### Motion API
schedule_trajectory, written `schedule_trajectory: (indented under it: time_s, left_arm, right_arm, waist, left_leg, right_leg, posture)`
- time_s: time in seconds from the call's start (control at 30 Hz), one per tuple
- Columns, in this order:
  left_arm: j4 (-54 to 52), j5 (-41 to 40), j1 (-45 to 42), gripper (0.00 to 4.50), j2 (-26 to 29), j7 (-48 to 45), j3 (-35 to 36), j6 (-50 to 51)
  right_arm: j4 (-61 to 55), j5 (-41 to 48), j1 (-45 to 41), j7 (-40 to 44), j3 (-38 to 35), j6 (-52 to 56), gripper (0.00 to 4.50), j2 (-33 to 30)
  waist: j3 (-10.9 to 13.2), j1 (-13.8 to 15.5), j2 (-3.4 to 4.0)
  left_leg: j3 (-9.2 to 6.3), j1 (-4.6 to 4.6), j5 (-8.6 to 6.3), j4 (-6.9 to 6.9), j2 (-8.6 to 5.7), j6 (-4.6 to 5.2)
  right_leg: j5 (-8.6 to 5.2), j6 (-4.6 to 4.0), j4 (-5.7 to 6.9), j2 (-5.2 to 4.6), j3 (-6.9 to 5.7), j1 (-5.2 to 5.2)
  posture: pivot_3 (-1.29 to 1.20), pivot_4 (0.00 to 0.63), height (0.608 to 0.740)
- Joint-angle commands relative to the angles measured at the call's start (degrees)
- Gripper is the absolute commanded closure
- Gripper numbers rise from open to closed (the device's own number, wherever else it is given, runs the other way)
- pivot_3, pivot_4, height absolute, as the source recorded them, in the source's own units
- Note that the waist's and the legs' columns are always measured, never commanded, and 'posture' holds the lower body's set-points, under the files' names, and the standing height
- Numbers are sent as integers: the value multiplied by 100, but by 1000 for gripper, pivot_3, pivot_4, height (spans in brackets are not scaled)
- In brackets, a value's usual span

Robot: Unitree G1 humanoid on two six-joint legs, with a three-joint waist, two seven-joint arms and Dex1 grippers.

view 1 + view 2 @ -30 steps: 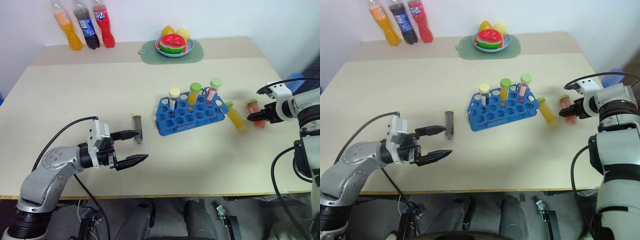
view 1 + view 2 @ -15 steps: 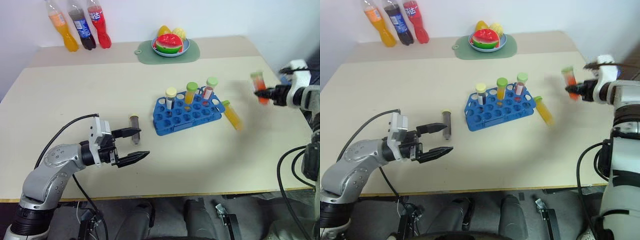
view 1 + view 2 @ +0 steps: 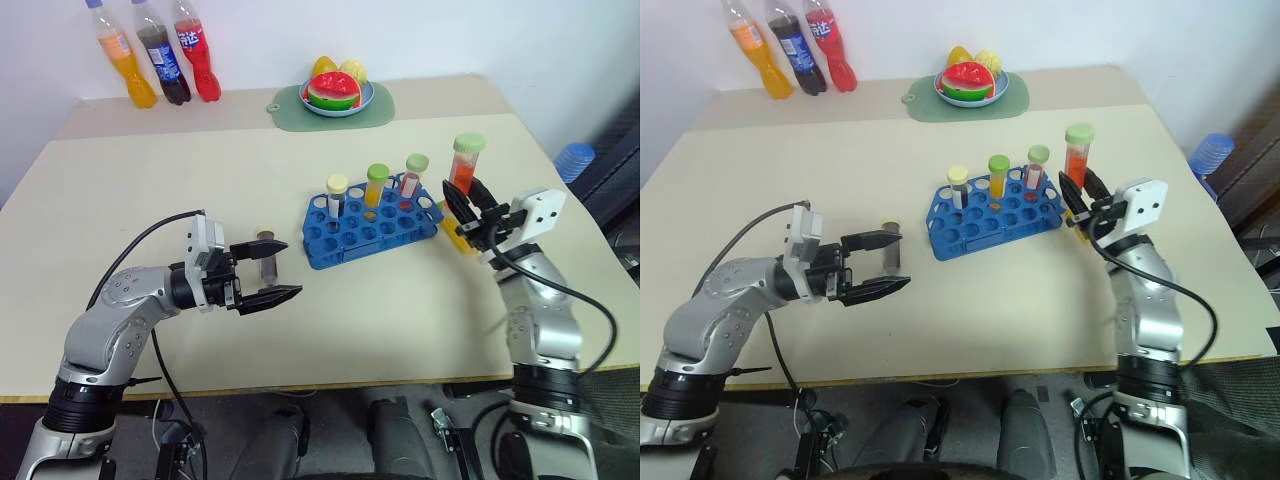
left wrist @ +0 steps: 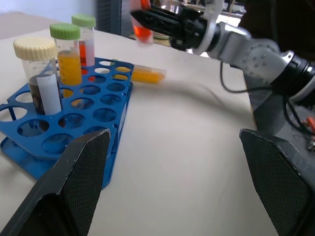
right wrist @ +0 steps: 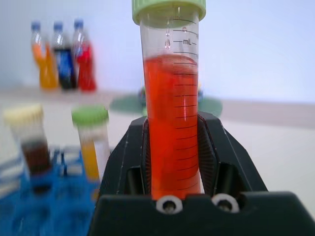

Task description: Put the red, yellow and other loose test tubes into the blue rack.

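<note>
Red-orange, green-capped clear plastic tube [image 3: 464, 168] stands upright, clamped in the right gripper [image 3: 468, 210] beside the bright blue plastic rack [image 3: 372, 222]; left gripper [image 3: 266, 272] gapes empty.

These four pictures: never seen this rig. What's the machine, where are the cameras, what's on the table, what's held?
A two-armed humanoid robot. Two pictures come from its head, one from each wrist. On the beige table: a bright blue plastic rack holding three capped tubes, a dark brown tube lying loose, a yellow-orange tube lying beyond the rack, three soda bottles and a fruit plate. The right claw is shut on an upright red-orange tube with green cap. The left claw is open, empty, by the brown tube.
</note>
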Motion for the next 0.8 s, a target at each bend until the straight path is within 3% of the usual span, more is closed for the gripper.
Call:
schedule_trajectory:
  time_s: [0.03, 0.43, 0.8]
  left_arm:
    - [-79, -6, -81, 130, 29, -43, 59, -86]
    - [-477, -84, 261, 130, 95, 216, 264, -7]
    - [-630, -158, 433, 130, 138, 339, 311, 21]
  right_arm:
    - [300, -154, -198, -205, 173, -617, 3710, 156]
    - [1926, -421, -425, -295, 636, -1691, 3710, 368]
    - [2054, -345, -353, -464, 445, -1940, 3710, 170]
  waist:
    - [0, 12, 0]
    - [-2, -22, -1]
    - [-4, -1, -1]
  left_leg:
    - [0, 0, 0, 0, 0, 0]
    - [-5, 1, 5, -4, 15, -9]
    - [-10, 6, 7, -3, 26, -13]
  right_leg:
    - [0, 0, 0, 0, 0, 0]
    - [2, -8, -1, 22, 1, -2]
    - [7, -16, -1, 37, 4, 2]
  posture:
    - [0, 150, 740]
    - [0, 150, 740]
    - [0, 150, 740]
